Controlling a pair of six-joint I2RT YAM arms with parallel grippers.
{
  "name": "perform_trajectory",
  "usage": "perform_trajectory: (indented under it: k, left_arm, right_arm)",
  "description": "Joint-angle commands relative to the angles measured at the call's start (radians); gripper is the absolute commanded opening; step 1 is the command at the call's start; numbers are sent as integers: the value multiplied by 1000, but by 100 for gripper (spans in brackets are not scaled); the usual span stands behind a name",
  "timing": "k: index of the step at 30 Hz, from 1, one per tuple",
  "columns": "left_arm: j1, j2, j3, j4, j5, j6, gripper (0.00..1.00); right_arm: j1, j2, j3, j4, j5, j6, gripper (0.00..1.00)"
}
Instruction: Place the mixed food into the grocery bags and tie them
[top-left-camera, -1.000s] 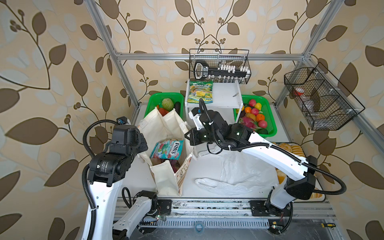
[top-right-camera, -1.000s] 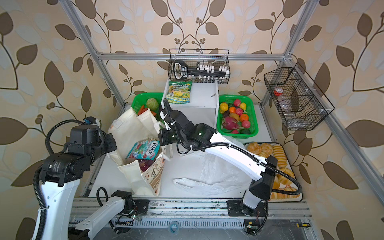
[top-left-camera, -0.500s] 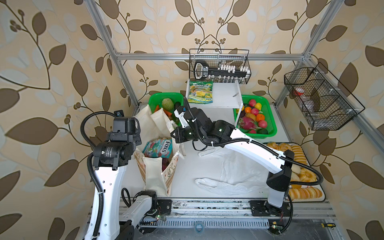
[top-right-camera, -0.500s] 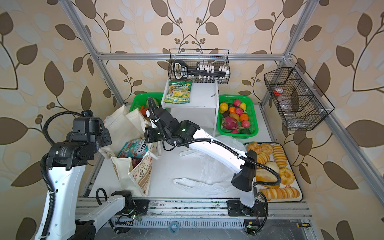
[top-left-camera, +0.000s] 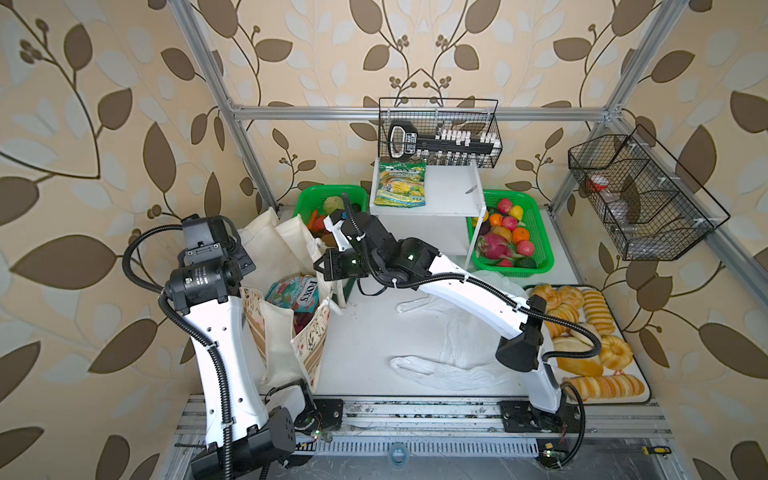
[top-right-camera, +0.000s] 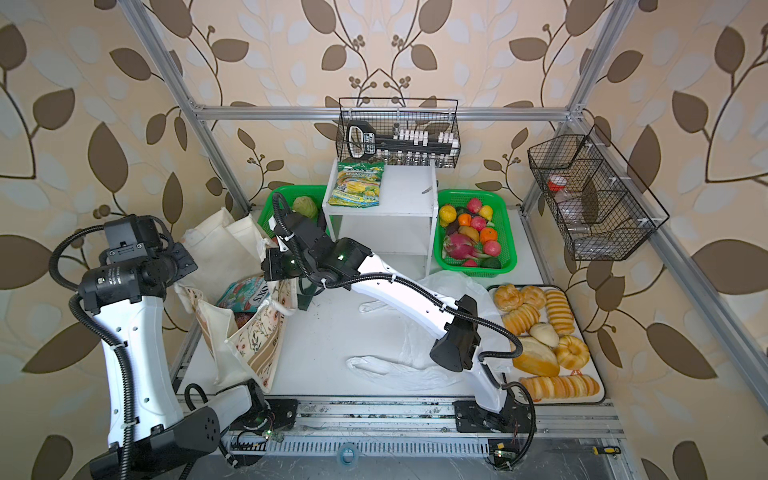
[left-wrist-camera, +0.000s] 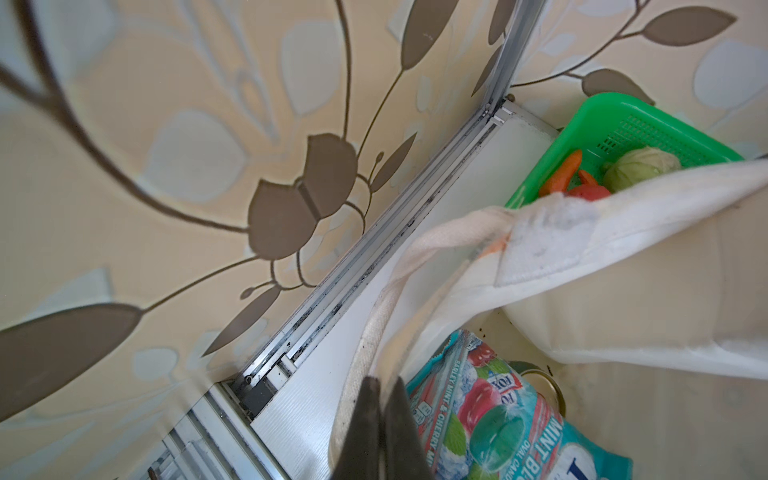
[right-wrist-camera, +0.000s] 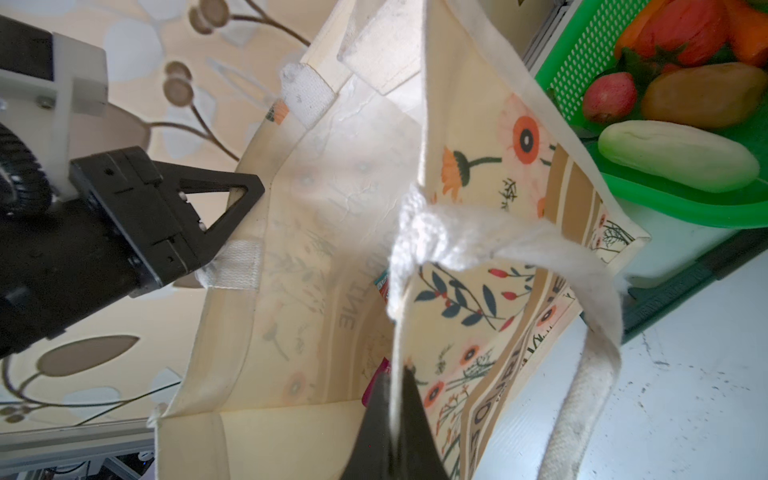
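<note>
Two end effectors hold one tote (top-left-camera: 278, 340) up by the top edges of its two sides. Our left end effector (left-wrist-camera: 380, 419) is pinched shut on one top edge, and our right end effector (right-wrist-camera: 392, 419) is pinched shut on the other top edge. We think we hold them this way so the tote stands tall on the desk (top-left-camera: 365, 345) and its top does not flop, and so the two sides can come close for a knot. Inside the tote we see one candy pack (top-left-camera: 297, 291) on top and one can (left-wrist-camera: 540, 376) beside it. Something pink-purple peeks out under the pack, but we cannot tell what it is. One white bag (top-left-camera: 449, 349) lies flat and limp on the desk near the right arm, with nothing in it that we can see. Two green baskets stand at the back, one (top-left-camera: 307, 195) left of the white shelf (top-left-camera: 440, 195) and one (top-left-camera: 544, 257) right of it. One dragon fruit (top-left-camera: 492, 245) sits in the right basket with small round fruits (top-left-camera: 519, 232), so we think not all the food is packed yet.
</note>
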Motion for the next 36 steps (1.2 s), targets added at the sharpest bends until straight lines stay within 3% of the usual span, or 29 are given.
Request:
perform_trajectory:
  k: [1, 12, 17, 36]
  left_arm:
    - [78, -14, 33, 219, 49, -32, 0]
    - [236, 85, 48, 274, 136, -27, 0]
    - [252, 110, 39, 302, 171, -21, 0]
    - [302, 126, -147, 414, 132, -38, 0]
  right_arm:
    - [12, -1, 72, 172, -42, 46, 0]
    - [27, 100, 115, 272, -23, 74, 0]
    - [30, 131, 120, 309, -6, 76, 0]
    - [30, 226, 144, 337, 3, 81, 0]
